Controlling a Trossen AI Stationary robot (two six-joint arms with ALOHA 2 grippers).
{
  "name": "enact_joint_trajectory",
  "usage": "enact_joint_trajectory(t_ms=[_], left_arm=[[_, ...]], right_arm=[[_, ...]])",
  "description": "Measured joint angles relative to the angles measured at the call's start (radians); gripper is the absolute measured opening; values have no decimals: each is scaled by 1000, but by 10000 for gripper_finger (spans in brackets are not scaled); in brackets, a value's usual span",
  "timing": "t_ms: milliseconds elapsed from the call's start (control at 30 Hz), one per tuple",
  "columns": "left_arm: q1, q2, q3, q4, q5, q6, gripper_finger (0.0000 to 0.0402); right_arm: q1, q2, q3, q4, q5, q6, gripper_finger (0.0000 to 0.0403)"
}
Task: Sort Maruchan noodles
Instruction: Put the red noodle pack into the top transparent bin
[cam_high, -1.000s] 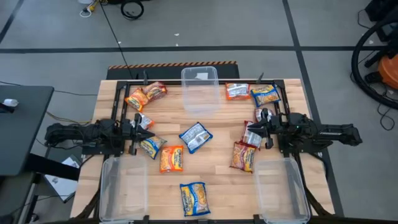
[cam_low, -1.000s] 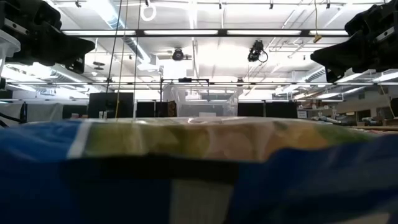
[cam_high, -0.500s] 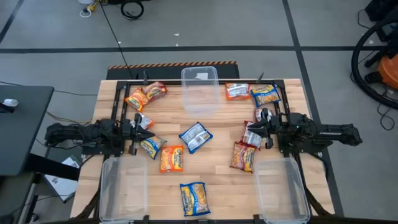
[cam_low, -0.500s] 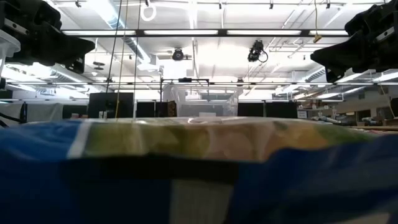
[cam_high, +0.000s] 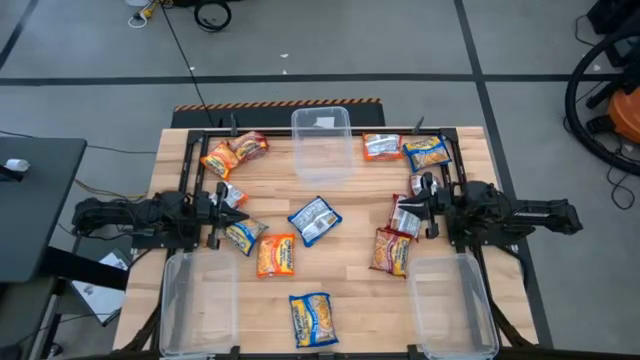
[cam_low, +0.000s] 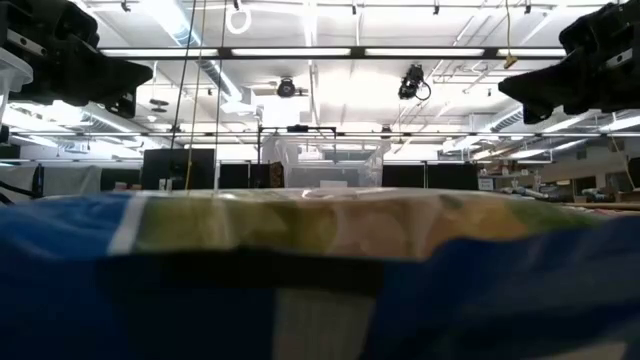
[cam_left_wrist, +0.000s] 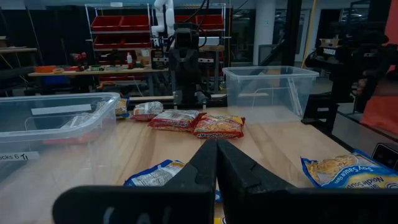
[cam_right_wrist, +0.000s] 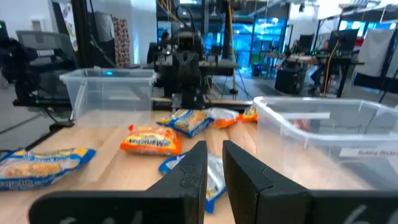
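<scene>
Left gripper sat at the table's left edge, jaws pressed together, holding nothing. Right gripper sat at the right edge, jaws a narrow slit apart, nothing visibly between them. Packets were scattered over the table: orange pair far left, blue one mid-table, orange one beside it, red ones near the right gripper, blue-yellow one at the near edge. All three bins held no packets.
</scene>
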Motion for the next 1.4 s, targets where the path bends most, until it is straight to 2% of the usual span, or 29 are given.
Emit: enact_joint_trajectory(t_ms=[167, 333, 500, 667, 900, 1033, 1167, 1267, 1333, 1400], left_arm=[[0, 0, 0, 0, 0, 0, 12], [0, 0, 0, 0, 0, 0, 12], [0, 0, 0, 0, 0, 0, 12], [0, 0, 0, 0, 0, 0, 12], [0, 0, 0, 29, -1, -3, 12], [-2, 0, 0, 61, 7, -100, 12], [-2, 0, 0, 61, 8, -222, 12], [-2, 0, 0, 66, 11, -234, 12], [-2, 0, 0, 101, 33, -237, 12], [-5, 0, 0, 138, 54, -242, 11]], right_arm=[[0, 0, 0, 65, 6, 1, 58], [0, 0, 0, 150, 91, 72, 58], [15, 62, 66, 76, 95, 125, 58], [109, 303, 244, -65, 96, 247, 44], [292, 760, 543, -303, 342, 305, 8], [332, 977, 736, -506, 406, 387, 7], [341, 1142, 894, -629, 408, 458, 20], [352, 1229, 922, -625, 426, 483, 35], [356, 1284, 922, -620, 466, 565, 41], [353, 1326, 922, -623, 444, 605, 45]])
